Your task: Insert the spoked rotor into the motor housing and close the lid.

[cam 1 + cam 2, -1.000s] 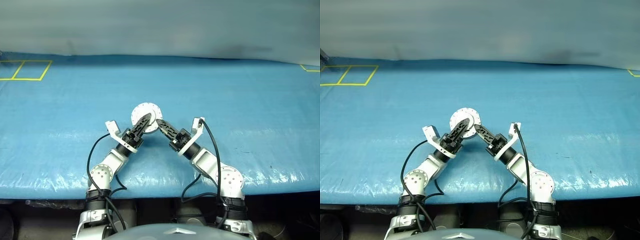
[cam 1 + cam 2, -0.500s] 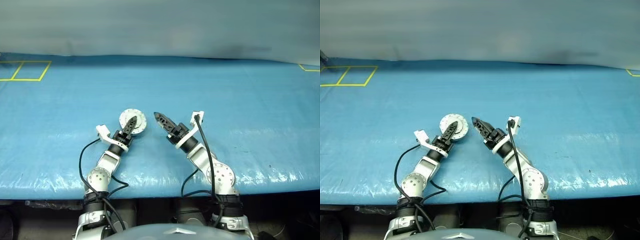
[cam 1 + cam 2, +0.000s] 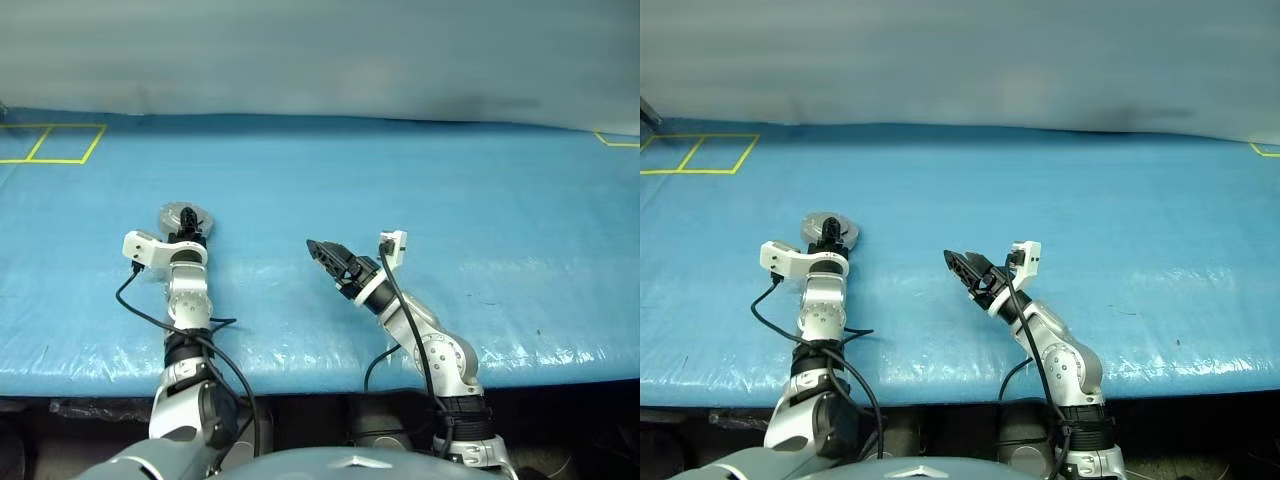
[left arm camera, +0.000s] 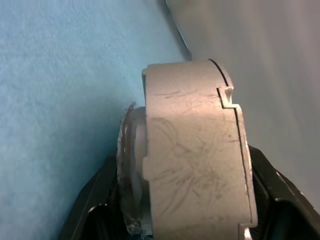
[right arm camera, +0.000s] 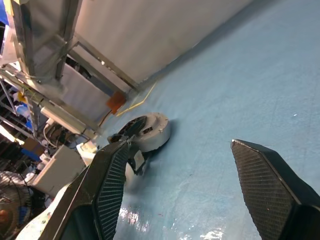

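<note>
The motor housing (image 3: 183,214) is a closed grey metal drum at the left of the blue table. My left gripper (image 3: 187,228) is shut on it, a black finger (image 4: 90,210) on each side. In the left wrist view a thin notched seam runs round the drum (image 4: 195,150); which side of it is the lid I cannot tell. The spoked rotor is hidden. My right gripper (image 3: 314,247) hangs open and empty near the table's middle, well to the right of the drum. The right wrist view shows the drum (image 5: 152,131) beyond the gripper's spread fingers (image 5: 107,190).
A blue cover (image 3: 450,200) spreads over the whole table, with yellow tape squares (image 3: 50,142) at the far left corner and a yellow mark (image 3: 615,138) at the far right. A grey wall stands behind. Racks and equipment (image 5: 55,100) stand beyond the table's left end.
My right gripper let go of the drum and opened, staying near the middle. My left arm swung well to the left with the drum in its grip and turned to point ahead.
</note>
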You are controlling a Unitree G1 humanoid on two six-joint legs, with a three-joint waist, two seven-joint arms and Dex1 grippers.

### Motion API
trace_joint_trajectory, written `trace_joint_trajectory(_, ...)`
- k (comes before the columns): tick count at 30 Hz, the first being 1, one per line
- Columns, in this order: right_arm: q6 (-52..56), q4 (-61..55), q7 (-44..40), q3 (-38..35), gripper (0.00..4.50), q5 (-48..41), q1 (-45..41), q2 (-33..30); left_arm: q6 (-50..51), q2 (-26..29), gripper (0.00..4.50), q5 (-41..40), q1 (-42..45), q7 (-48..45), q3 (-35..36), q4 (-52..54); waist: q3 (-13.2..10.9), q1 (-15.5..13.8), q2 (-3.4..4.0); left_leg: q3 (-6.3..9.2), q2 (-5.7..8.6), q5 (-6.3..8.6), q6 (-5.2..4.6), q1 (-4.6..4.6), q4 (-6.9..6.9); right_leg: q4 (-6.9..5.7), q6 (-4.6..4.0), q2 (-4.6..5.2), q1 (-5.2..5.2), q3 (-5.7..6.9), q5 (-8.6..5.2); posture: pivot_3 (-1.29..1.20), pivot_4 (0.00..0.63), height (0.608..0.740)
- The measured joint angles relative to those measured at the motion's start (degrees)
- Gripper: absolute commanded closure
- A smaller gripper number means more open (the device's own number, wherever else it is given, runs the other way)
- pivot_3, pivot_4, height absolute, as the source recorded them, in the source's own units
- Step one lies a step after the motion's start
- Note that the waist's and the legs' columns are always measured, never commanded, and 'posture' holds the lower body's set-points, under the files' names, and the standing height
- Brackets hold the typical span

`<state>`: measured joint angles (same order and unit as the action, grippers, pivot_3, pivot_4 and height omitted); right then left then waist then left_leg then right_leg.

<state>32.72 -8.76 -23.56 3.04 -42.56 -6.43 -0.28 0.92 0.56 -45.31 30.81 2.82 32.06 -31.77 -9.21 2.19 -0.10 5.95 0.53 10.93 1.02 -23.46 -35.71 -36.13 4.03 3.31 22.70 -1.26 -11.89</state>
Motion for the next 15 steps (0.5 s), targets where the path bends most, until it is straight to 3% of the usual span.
trace_joint_trajectory(4,0.3,0.0,-0.2,0.9,0.96,0.7,0.4,0.0,-2.8,1.8,0.11,5.8,0.6,5.6,-1.0,-1.7,0.2,0.7,0.08,-0.02,-0.01,0.01,0.01,0.14,0.03,-0.01,0.00,0.02,-0.08,-0.04,0.00,0.00,0.150,0.740)
trace_joint_trajectory(5,0.5,0.0,-0.2,0.9,0.96,0.7,0.4,0.0,-4.7,1.9,0.03,8.1,0.2,8.3,-1.1,-1.5,0.2,1.0,0.07,-0.08,-0.01,0.01,0.02,0.21,0.11,0.00,-0.01,0.02,-0.08,-0.12,0.01,0.00,0.150,0.740)
trace_joint_trajectory(11,2.1,0.1,0.4,-1.5,0.96,0.6,-0.1,-1.0,-14.0,4.8,0.03,17.7,-6.5,22.6,2.3,2.0,0.2,1.8,0.03,-0.29,-0.12,0.04,0.07,0.58,0.68,-0.05,0.05,-0.08,0.04,-0.35,0.03,0.00,0.150,0.740)
trace_joint_trajectory(15,3.9,0.5,1.2,-3.0,0.96,0.6,-0.6,-1.0,-15.3,5.6,0.03,24.5,-10.6,27.9,2.6,5.4,0.1,0.2,-0.14,-0.18,-0.09,0.05,0.14,0.32,0.60,-0.02,0.07,-0.08,0.09,-0.26,-0.02,0.00,0.150,0.740)
